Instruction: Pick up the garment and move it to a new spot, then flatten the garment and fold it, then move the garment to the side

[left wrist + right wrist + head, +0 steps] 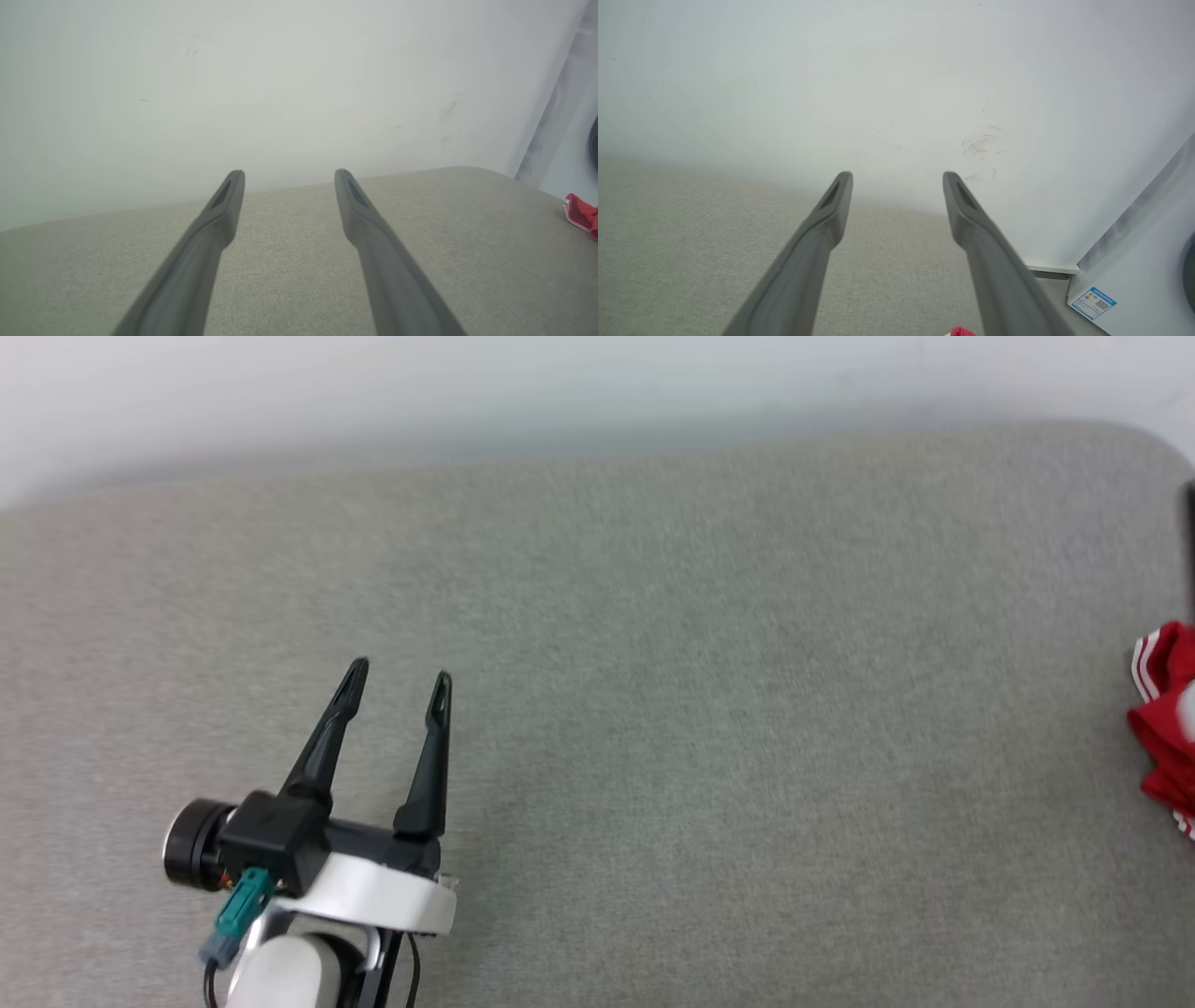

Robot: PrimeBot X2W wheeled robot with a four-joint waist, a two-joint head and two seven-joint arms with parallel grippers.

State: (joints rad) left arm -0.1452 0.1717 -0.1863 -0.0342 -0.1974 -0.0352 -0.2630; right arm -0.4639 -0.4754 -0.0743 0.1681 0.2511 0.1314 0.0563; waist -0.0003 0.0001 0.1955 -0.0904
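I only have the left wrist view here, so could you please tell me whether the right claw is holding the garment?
Observer: No, the right claw stands open in its own wrist view, with nothing between its fingers.
Operator: Thank you; so where is it lying?
Observer: A scrap of the garment shows at that view's bottom edge, between the bases of the fingers.
Operator: Is anything standing nearby?
Observer: A white appliance with a blue label stands past the edge of the grey surface, at that view's lower right.
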